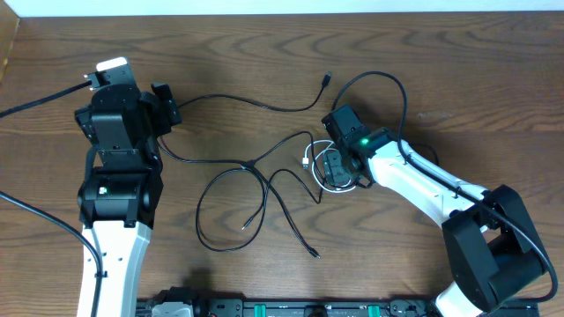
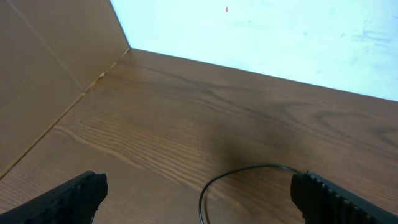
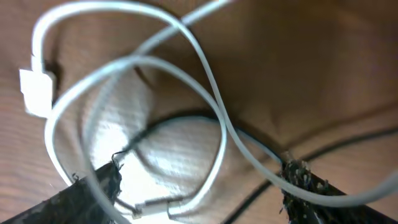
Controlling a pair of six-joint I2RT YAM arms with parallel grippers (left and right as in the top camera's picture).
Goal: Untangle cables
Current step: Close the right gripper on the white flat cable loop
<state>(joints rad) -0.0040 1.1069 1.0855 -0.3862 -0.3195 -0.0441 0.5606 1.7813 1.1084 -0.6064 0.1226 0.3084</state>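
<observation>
Right gripper (image 3: 202,169) jaws gape around white cable (image 3: 213,90).

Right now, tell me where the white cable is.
Overhead view: the white cable lies coiled right of centre, under the right claw, just right of the black cables.

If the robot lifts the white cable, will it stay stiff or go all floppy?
Probably floppy: the white cable lies in loose curly loops, so it should droop. It looks thin, so likely light. Its plug may dangle, and the black cable crossing it might tug along.
</observation>
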